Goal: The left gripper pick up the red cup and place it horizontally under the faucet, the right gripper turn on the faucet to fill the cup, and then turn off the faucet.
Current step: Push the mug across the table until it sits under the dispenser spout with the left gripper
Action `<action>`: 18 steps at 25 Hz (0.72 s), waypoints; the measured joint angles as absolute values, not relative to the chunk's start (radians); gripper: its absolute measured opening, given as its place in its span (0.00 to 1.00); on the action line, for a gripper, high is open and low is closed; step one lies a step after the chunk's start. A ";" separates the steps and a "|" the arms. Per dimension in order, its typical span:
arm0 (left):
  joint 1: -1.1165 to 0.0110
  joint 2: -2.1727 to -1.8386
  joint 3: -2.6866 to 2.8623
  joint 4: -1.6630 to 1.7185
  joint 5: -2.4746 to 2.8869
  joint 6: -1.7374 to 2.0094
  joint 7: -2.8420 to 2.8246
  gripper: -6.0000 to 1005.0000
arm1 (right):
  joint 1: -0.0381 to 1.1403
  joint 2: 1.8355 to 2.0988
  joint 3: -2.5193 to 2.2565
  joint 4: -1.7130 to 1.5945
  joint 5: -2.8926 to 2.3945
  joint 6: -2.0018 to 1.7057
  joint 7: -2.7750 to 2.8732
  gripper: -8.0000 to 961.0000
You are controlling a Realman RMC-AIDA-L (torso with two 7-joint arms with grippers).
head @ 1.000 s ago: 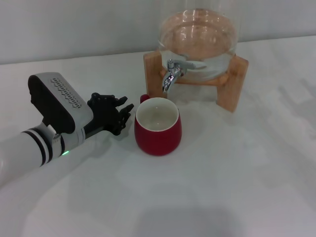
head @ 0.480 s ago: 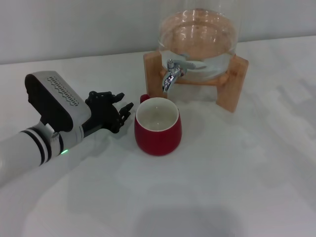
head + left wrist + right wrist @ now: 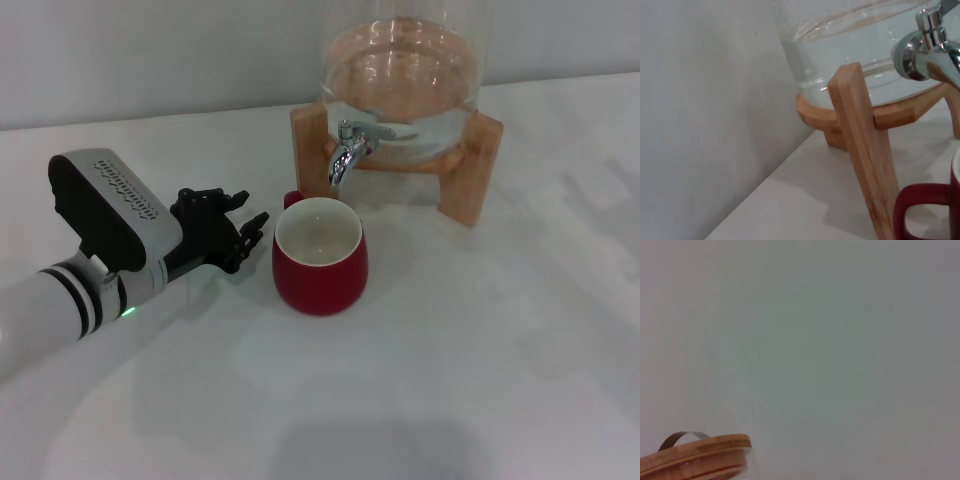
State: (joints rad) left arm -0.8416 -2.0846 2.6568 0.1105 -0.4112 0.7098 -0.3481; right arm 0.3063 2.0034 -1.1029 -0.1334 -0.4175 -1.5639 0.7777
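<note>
We see the left gripper (image 3: 222, 228) with fingers spread open, holding nothing, just beside the red cup (image 3: 320, 256). The cup stands upright on the table (image 3: 480, 350), below the faucet (image 3: 347, 150).

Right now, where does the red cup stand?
In the head view the red cup stands upright on the white table, below and just in front of the faucet, with the left gripper open beside it on the robot's left, not touching it.

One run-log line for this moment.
left gripper: open, beside red cup, apart | cup: upright below faucet | right gripper: out of view
</note>
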 joint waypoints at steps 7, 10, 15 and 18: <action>-0.818 -2.085 2.601 0.110 -0.411 0.718 -0.308 0.32 | 0.304 2.003 -1.103 -0.133 -0.417 -1.565 0.778 0.86; -0.806 -2.084 2.572 0.110 -0.411 0.720 -0.292 0.32 | 0.304 2.003 -1.103 -0.133 -0.417 -1.565 0.778 0.86; -0.772 -2.083 2.462 0.128 -0.411 0.734 -0.211 0.32 | 0.308 2.003 -1.103 -0.133 -0.417 -1.560 0.778 0.86; -0.742 -2.081 2.399 0.153 -0.411 0.757 -0.160 0.32 | 0.310 2.003 -1.103 -0.133 -0.417 -1.558 0.778 0.86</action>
State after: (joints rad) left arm -0.7416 -2.0808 2.3994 0.1534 -0.4110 0.7575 -0.1599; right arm 0.3099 2.0034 -1.1029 -0.1335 -0.4172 -1.5579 0.7777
